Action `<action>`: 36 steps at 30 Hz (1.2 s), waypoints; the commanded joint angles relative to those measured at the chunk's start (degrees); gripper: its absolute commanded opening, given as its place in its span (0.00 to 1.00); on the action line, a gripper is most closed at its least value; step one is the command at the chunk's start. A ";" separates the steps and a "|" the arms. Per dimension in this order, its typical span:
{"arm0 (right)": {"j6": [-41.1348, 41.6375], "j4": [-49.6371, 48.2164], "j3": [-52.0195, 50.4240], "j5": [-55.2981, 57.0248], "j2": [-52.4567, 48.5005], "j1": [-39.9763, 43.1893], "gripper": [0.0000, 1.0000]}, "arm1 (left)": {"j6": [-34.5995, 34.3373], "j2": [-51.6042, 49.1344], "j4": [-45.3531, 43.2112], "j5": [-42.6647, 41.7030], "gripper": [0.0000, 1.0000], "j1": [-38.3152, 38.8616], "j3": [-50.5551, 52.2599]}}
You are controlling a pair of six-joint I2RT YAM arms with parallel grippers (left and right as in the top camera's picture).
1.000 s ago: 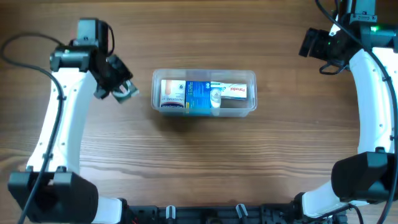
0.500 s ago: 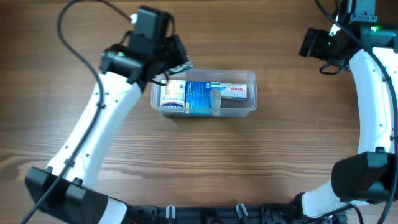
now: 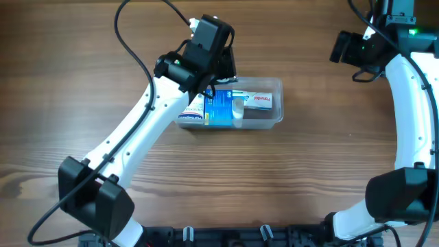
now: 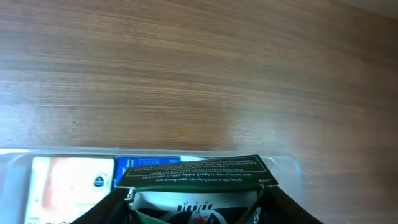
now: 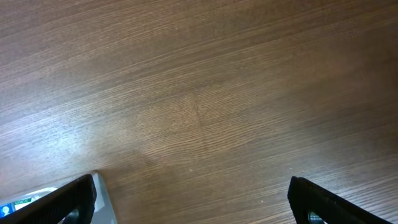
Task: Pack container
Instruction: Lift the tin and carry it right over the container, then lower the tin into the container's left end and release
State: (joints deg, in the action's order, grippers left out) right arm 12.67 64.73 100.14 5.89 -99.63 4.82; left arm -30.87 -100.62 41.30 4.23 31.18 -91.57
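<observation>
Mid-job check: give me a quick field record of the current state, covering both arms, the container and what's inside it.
left gripper: over the container, shut on a green-labelled pack
right gripper: open, empty, over bare wood away from the container
container: on the table, no lid on it
contents: blue box, white box with red print, white and orange box
held pack: not yet released

The clear, shallow, rectangular container [image 3: 276,115] sits upright, long side left to right, partly filled.
</observation>
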 commanded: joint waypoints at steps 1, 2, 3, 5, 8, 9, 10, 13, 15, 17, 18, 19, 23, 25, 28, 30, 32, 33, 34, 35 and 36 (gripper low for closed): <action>-0.66 -0.02 0.83 0.98 1.07 -0.02 1.00 | 3.69 -1.70 -0.28 4.17 0.47 0.07 -0.74; -0.66 -0.02 0.83 0.98 1.07 -0.02 1.00 | 3.69 -2.32 -0.31 4.83 0.45 0.07 -0.74; -0.66 -0.02 0.83 0.98 1.07 -0.02 1.00 | 3.69 -2.67 -0.24 4.85 0.45 0.07 -0.74; -0.66 -0.02 0.83 0.98 1.07 -0.02 1.00 | 3.69 -3.61 0.04 4.85 0.45 0.07 -0.72; -0.68 -0.02 0.83 0.98 1.07 -0.02 1.00 | 3.72 -5.05 0.81 4.90 0.49 0.04 -0.63; -0.66 -0.02 0.83 0.98 1.07 -0.02 1.00 | 3.69 -5.38 1.22 4.92 0.50 0.04 -0.61; -0.68 -0.02 0.83 0.98 1.07 -0.02 1.00 | 3.67 -5.97 1.86 5.44 0.50 0.04 -0.61; -0.66 -0.02 0.83 0.98 1.07 -0.02 1.00 | 3.67 -6.62 3.50 6.14 0.51 0.04 -0.59; -0.66 -0.02 0.83 0.96 1.07 -0.02 1.00 | 3.65 -7.10 5.14 6.14 0.54 0.07 -0.59; -0.66 -0.02 0.83 0.96 1.07 -0.02 1.00 | 3.63 -7.54 6.60 6.14 0.54 0.07 -0.59; -0.66 -0.02 0.83 0.98 1.07 -0.02 1.00 | 3.45 -7.82 7.37 6.14 0.55 0.07 -0.59; -0.66 -0.02 0.85 0.96 1.07 -0.02 1.00 | 3.45 -8.00 8.04 6.12 0.54 0.07 -0.57; -0.66 -0.02 0.83 0.98 1.07 -0.02 1.00 | 3.45 -9.29 9.68 6.01 0.54 0.07 -0.15; -0.66 -0.02 0.83 0.96 1.07 -0.02 1.00 | 3.45 -10.23 10.10 5.25 0.54 0.07 -0.13; -0.68 -0.02 0.83 0.98 1.07 -0.02 1.00 | 3.43 -11.93 10.05 2.95 0.54 0.07 -0.13; -0.68 -0.02 0.83 0.98 1.07 -0.02 1.00 | 3.41 -12.92 10.08 2.47 0.54 0.07 -0.13; -0.66 -0.02 0.83 0.98 1.07 -0.02 1.00 | 3.41 -13.55 10.10 2.47 0.55 0.07 -0.13; -0.68 -0.02 0.83 0.98 1.07 -0.02 1.00 | 3.41 -13.57 10.21 2.47 0.57 0.04 -0.13; -0.66 -0.02 0.83 0.98 1.07 -0.02 1.00 | 3.43 -13.57 10.25 2.47 0.60 0.04 -0.13; -0.66 -0.02 0.83 0.98 1.07 -0.02 1.00 | 3.43 -13.53 10.27 2.47 0.66 0.07 -0.15; -0.66 -0.02 0.83 0.98 1.07 -0.02 1.00 | 3.43 -13.38 10.34 2.45 0.69 0.07 -0.15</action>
State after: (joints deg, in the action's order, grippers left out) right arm 12.67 64.73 100.14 5.87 -99.63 4.82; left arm -27.79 -113.91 51.48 7.42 31.18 -91.55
